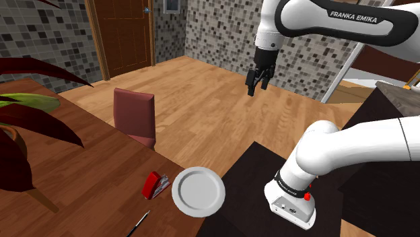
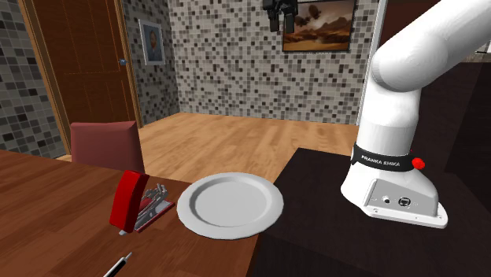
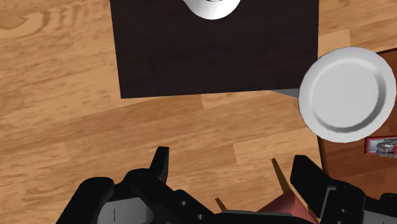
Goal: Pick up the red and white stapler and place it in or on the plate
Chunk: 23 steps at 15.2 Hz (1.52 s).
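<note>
Stapler [image 1: 155, 184] well below the tool [image 1: 258, 87]

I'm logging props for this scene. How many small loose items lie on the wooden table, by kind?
Stapler: 1
Plate: 1
Pen: 1
Total: 3
</note>
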Motion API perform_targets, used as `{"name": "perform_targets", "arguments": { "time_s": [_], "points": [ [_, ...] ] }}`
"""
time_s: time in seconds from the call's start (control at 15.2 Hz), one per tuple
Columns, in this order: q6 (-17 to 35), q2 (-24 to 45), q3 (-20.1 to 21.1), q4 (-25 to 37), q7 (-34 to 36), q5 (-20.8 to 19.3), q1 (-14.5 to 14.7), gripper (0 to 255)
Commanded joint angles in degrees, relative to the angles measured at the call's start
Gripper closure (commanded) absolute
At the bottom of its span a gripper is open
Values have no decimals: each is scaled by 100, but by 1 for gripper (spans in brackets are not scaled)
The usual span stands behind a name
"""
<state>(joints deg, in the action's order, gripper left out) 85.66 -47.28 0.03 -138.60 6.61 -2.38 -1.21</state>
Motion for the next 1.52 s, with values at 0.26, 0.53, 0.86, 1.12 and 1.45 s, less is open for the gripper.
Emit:
{"name": "perform_targets", "arguments": {
  "time_s": [0.26, 0.53, 0.86, 1.12, 1.45],
  "points": [
    [500, -148, 339, -555, 624, 531, 101, 0],
    [1084, -158, 725, -1008, 1228, 1090, 243, 0],
    [1948, 69, 1273, -1400, 1943, 1808, 455, 0],
    [2744, 469, 1743, -1551, 2480, 2357, 631, 0],
    [3830, 1232, 2362, -1514, 3103, 2951, 776, 0]
  ]
}}
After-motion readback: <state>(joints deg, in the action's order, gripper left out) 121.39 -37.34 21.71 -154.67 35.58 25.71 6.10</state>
